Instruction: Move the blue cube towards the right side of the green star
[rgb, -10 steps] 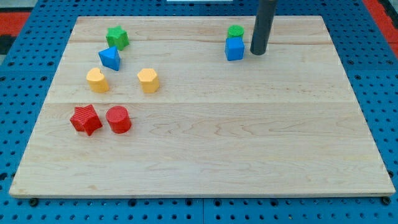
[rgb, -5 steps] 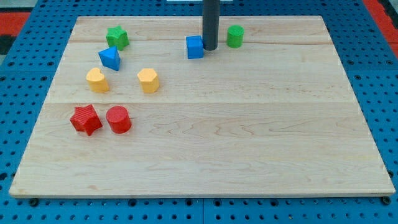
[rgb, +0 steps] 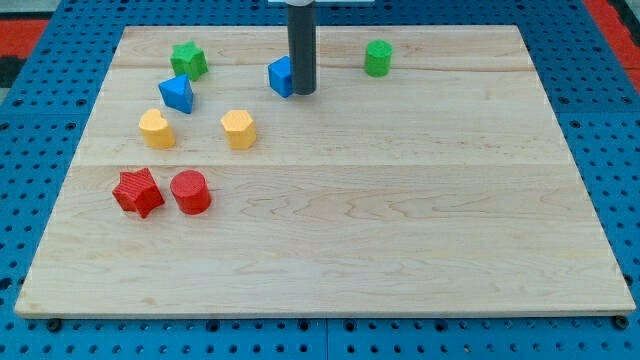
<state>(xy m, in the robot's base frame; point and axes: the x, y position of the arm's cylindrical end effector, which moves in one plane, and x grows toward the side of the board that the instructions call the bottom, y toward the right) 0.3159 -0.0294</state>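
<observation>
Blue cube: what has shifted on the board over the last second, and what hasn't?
My tip has swept toward the view's left, pushing the blue cube away from the green cylinder and toward the green star. The tip now sits against the cube's right side. The cylinder, star, blue triangular block, both yellow blocks and both red blocks stayed put.

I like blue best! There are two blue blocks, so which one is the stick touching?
My tip touches the blue cube, near the view's top. The other blue block sits apart, further left, below the green star.
</observation>
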